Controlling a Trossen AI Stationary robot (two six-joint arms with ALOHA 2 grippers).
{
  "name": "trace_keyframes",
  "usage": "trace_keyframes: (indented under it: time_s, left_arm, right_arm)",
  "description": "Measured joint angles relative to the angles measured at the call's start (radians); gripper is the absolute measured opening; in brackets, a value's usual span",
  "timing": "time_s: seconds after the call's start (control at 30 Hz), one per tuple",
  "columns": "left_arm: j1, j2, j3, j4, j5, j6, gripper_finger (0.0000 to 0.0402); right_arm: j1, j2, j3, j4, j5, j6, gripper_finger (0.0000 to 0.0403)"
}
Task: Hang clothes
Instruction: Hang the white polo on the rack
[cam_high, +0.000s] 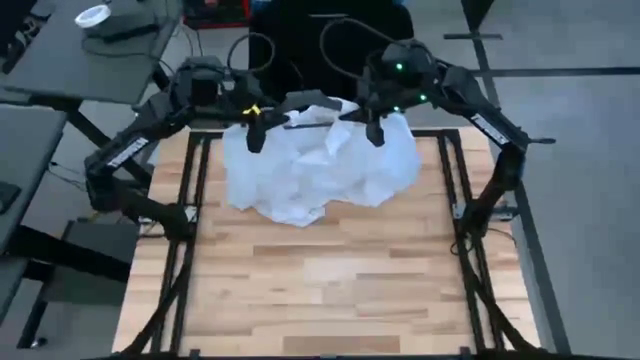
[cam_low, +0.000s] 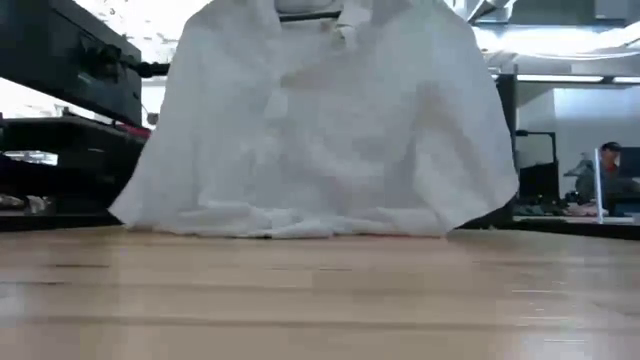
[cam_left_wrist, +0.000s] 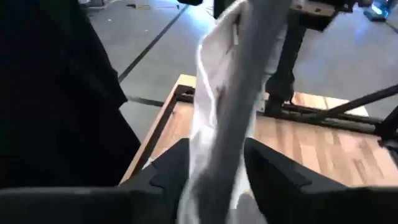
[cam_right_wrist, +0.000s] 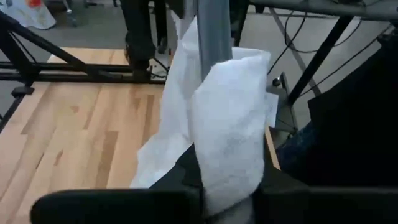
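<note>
white top (cam_high: 320, 165) hanging upright, hem on table (cam_high: 330, 290)

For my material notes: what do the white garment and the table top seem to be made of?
White top: probably thin woven fabric, matte; it hangs limp, wrinkles and drapes in soft folds. Table top: apparently wood, light planks with visible grain and a faint sheen; whether solid or laminate cannot be told.

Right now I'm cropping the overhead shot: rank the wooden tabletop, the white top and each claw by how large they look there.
1. Wooden tabletop.
2. White top.
3. Left claw and right claw: alike, no ranking between them.
</note>
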Motion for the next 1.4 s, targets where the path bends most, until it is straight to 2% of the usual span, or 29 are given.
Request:
trace_keyframes:
  time_s: [0.13,0.2,0.3,0.43,0.63,0.73,1.13,1.4]
  left_arm:
    - [0.009,-0.022,0.0,0.003,-0.01,0.069,0.0194]
    - [0.012,-0.038,0.0,0.027,-0.053,0.089,0.0199]
    - [0.013,-0.066,0.0,0.107,-0.111,0.106,0.02]
    - [0.013,-0.076,0.001,0.239,-0.12,0.106,0.0196]
    - [0.036,-0.057,0.0,0.314,-0.118,0.123,0.0194]
    - [0.061,-0.051,0.0,0.315,-0.101,0.115,0.0194]
    - [0.074,-0.045,0.0,0.378,0.112,0.094,0.0193]
    - [0.036,-0.024,0.0,0.423,0.157,0.094,0.0193]
  right_arm:
    - [-0.012,0.0,0.0,-0.001,-0.005,0.004,0.0029]
    - [-0.015,0.0,0.0,-0.002,0.0,0.009,0.0029]
    - [-0.015,0.0,0.0,-0.003,0.002,0.009,0.0029]
    - [-0.014,0.004,0.0,-0.003,0.0,0.01,0.0028]
    - [0.013,0.027,-0.002,-0.005,-0.003,0.017,0.0028]
    - [0.035,0.027,-0.011,0.018,-0.006,0.017,0.0028]
    - [0.081,0.039,-0.011,0.03,-0.014,0.064,0.0028]
    - [0.098,0.058,-0.011,0.023,-0.011,0.063,0.0028]
